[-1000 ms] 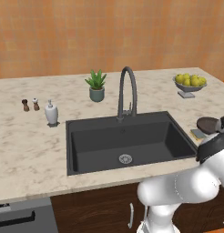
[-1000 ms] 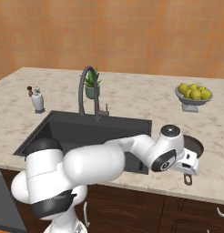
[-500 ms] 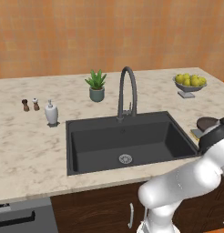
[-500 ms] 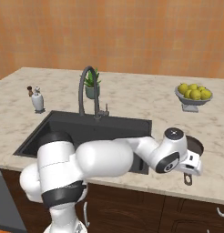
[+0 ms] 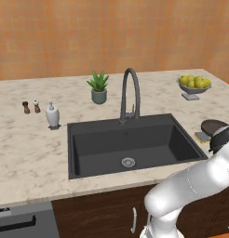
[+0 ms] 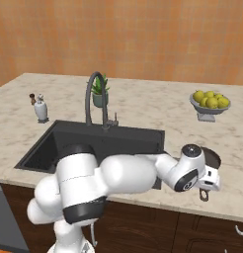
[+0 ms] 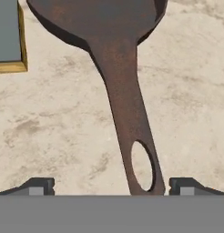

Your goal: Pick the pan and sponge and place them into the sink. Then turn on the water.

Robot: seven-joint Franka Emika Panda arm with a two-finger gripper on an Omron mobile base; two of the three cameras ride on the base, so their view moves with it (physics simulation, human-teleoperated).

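Observation:
The pan [image 7: 98, 20] is dark reddish-brown and lies on the counter right of the sink [image 5: 88, 144]. Its long handle [image 7: 127, 113] points toward the hand, ending in a hanging hole. My gripper [image 7: 111, 186] is open just above the counter, one fingertip [image 7: 38, 185] on each side of the handle's end, not touching it. The sponge [image 7: 7, 36], yellow-edged, lies beside the pan on the sink side. From the base, the pan [image 6: 212, 157] and sponge [image 5: 201, 136] sit behind my hand [image 6: 210, 180]. No water runs from the faucet [image 5: 130, 93].
A grey bowl of lemons [image 5: 194, 84] stands behind the pan. A potted plant [image 5: 98, 87] is behind the faucet. A soap dispenser [image 5: 52, 115] and two shakers [image 5: 31, 107] are left of the sink. The counter's front edge runs just under my hand.
My hand has shifted slightly to the right and down toward the pan's handle. The gripper has stayed open. Pan and sponge have not moved.

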